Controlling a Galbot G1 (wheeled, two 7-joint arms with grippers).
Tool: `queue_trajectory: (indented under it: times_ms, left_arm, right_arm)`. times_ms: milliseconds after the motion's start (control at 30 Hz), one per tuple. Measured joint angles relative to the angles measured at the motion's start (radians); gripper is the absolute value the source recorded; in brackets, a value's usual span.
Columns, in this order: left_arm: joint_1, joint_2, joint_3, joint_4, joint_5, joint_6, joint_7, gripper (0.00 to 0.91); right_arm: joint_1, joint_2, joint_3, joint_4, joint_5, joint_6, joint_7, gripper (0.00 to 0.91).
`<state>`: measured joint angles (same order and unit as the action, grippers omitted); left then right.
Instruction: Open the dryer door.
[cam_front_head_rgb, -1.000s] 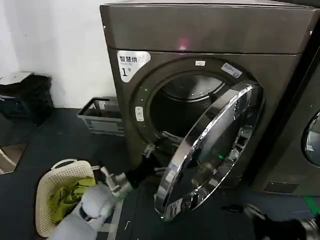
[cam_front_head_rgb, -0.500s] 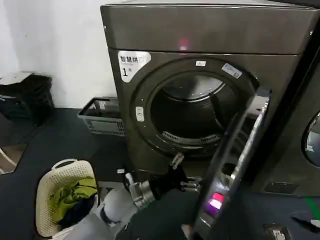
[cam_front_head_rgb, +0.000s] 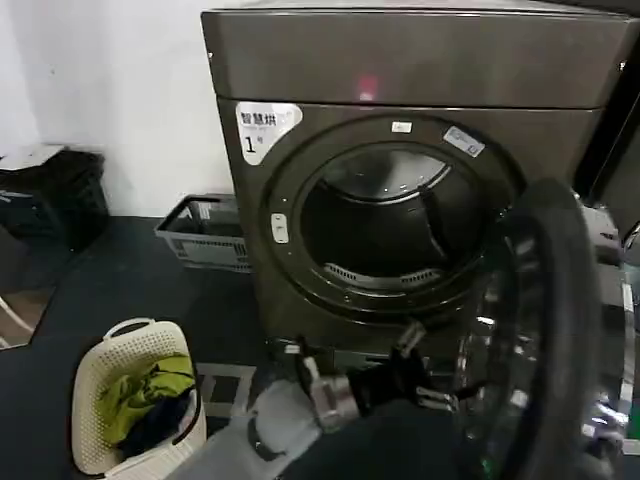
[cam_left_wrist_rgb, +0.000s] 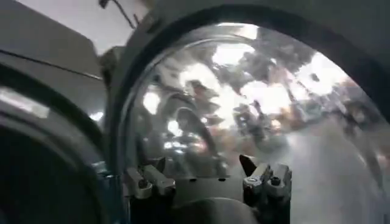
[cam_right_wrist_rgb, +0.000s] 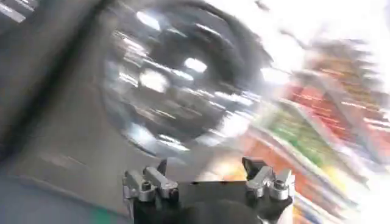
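Door's swung wide — the dryer door (cam_front_head_rgb: 545, 340) now stands edge-on to your head camera, hinged at the right side of the dryer (cam_front_head_rgb: 400, 130), just beyond the left claw (cam_front_head_rgb: 425, 375). The drum opening is fully exposed above and behind that claw.

Left claw: reaching low in front of the dryer, tips close against the inner face of the door. In the left wrist view the two fingers (cam_left_wrist_rgb: 145, 181) stand well apart with nothing between them — jaws wide, holding nothing. The door's glass bowl (cam_left_wrist_rgb: 256, 115) sits right ahead of the tips; I can't tell whether they actually touch it.

Right claw (cam_right_wrist_rgb: 207, 182): its fingers stand spread too, empty, with a round porthole ahead of it in the right wrist view. That picture is heavily smeared, so don't trust it for which door that is.

Step in hand, by my read: the tail end of the push-open. The task looks essentially done.

Next move, if you want more swing: a light nudge outward on the inner face, away from the drum, then pull the left arm straight back clear of the door edge. Watch for the door rebounding onto the arm — it hangs free with nothing gripping it.
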<state>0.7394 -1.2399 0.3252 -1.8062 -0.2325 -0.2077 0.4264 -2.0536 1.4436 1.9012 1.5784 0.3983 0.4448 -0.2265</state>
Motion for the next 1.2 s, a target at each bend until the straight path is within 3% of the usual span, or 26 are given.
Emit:
queue_trajectory:
  times_ms: [333, 433, 500, 800, 1200]
  left_arm:
    - [-0.026, -0.095, 0.131, 0.055, 0.062, 0.011, -0.019, 0.907]
    - [-0.026, -0.118, 0.163, 0.064, 0.089, 0.017, -0.021, 0.907]
    - [-0.025, -0.134, 0.185, 0.071, 0.113, 0.019, -0.023, 0.907]
    - [-0.051, -0.238, 0.274, 0.12, 0.167, 0.03, -0.073, 0.907]
    - [-0.132, -0.369, 0.375, 0.292, 0.215, 0.021, -0.154, 0.907]
  right_arm:
    - [0.032, -0.061, 0.163, -0.215, -0.259, -0.201, 0.472, 0.907]
    - [0.022, -0.07, 0.216, -0.265, -0.307, -0.297, 0.558, 0.907]
    - [0.011, -0.075, 0.248, -0.287, -0.333, -0.332, 0.586, 0.907]
    - [-0.016, -0.061, 0.296, -0.276, -0.359, -0.404, 0.613, 0.907]
    - [-0.026, -0.022, 0.307, -0.208, -0.366, -0.429, 0.619, 0.907]
